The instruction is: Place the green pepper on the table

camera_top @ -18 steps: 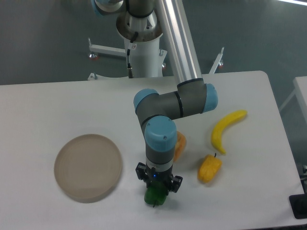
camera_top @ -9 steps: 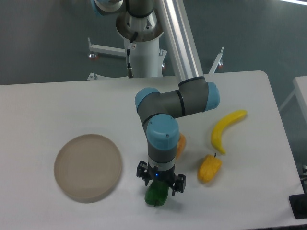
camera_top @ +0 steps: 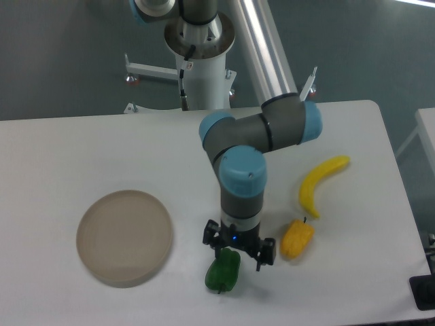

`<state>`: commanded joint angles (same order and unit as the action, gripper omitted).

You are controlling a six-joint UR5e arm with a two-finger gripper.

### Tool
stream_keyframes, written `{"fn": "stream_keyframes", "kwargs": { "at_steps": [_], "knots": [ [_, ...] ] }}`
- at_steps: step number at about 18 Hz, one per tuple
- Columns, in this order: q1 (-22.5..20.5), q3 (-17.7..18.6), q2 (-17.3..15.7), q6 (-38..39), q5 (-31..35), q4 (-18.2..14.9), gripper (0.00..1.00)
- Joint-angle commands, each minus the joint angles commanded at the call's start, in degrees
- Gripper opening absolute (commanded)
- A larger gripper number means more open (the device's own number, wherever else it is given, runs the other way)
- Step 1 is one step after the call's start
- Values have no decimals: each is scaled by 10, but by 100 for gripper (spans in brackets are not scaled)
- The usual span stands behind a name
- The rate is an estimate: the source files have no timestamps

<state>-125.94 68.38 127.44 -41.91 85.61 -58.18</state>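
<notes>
The green pepper (camera_top: 222,272) is small, glossy and dark green. It lies on the white table (camera_top: 81,146) near the front edge, right of the beige plate. My gripper (camera_top: 239,252) is just above and to the right of the pepper, pointing down. Its fingers (camera_top: 260,259) stand apart and hold nothing. A gripper finger hides the pepper's upper left edge.
A round beige plate (camera_top: 124,236) sits at the left. A yellow-orange pepper (camera_top: 297,238) lies right of the gripper. A yellow banana (camera_top: 319,185) lies further right. An orange item behind the arm is hidden now. The table's front edge is close below the pepper.
The gripper has let go of the green pepper and moved up and to the right. The pepper stays on the table where it was set down.
</notes>
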Motion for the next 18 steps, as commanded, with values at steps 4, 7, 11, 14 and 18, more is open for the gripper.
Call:
{"fn": "stream_keyframes", "kwargs": {
  "at_steps": [4, 7, 11, 14, 18],
  "knots": [
    [-26, 1, -9, -65, -1, -6, 100],
    [-44, 1, -11, -104, -1, -7, 100],
    [-60, 11, -18, -141, 2, -7, 100],
    [-66, 17, -18, -146, 3, -5, 100],
    [-68, 17, -19, -146, 4, -4, 100]
  ]
}}
